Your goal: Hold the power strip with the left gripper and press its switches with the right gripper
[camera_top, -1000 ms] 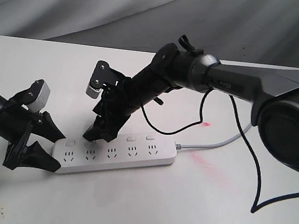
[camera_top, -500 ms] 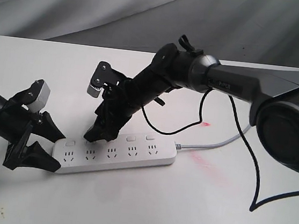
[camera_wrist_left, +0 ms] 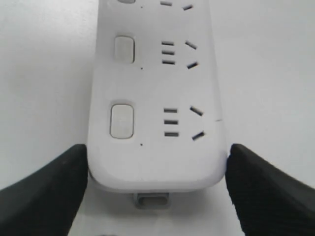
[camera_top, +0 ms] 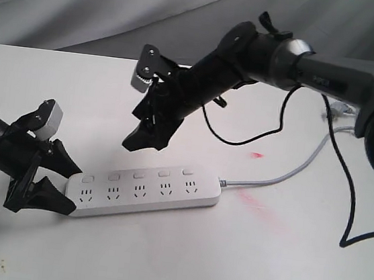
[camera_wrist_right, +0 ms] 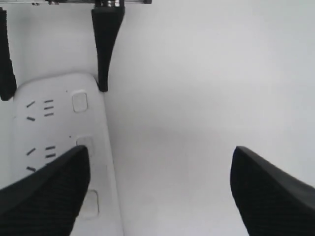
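While in left hand (camera_top: 69,186), power strip (camera_top: 147,193) flat.

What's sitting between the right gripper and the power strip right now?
Nothing. In the exterior view the right gripper hangs above the power strip, and only bare white table shows in the gap.

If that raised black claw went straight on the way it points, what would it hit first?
Probably the bare table just beside the power strip, on its switch side. The right gripper might clip the strip with one finger; depth is unclear.
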Robot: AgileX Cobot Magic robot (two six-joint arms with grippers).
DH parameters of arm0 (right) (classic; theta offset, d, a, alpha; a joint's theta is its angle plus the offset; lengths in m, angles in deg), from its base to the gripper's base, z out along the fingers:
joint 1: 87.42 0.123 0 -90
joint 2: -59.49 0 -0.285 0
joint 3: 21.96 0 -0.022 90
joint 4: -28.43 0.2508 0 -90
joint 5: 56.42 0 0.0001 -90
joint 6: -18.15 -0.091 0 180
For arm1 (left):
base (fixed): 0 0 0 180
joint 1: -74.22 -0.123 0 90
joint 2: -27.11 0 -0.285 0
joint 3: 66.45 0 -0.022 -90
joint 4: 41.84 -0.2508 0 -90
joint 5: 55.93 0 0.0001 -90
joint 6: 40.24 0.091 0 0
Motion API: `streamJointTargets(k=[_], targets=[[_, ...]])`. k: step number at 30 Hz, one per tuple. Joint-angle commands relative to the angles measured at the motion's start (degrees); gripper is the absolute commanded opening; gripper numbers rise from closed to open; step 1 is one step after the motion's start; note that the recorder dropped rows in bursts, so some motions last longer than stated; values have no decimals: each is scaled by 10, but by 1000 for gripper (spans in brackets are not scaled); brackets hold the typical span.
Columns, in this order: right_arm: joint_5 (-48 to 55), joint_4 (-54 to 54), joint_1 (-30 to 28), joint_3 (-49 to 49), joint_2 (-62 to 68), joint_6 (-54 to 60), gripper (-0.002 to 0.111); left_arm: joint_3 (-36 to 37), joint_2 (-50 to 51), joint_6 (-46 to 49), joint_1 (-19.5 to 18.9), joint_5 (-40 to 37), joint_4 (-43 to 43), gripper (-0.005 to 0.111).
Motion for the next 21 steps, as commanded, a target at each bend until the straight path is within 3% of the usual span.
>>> streamJointTargets(k=[1,21], targets=[[28,8,-15,2,-4,9,72,0,3,4,4,-1,-10,56],[30,-16,-5,2,31,13,72,0,3,4,4,-1,-10,56]])
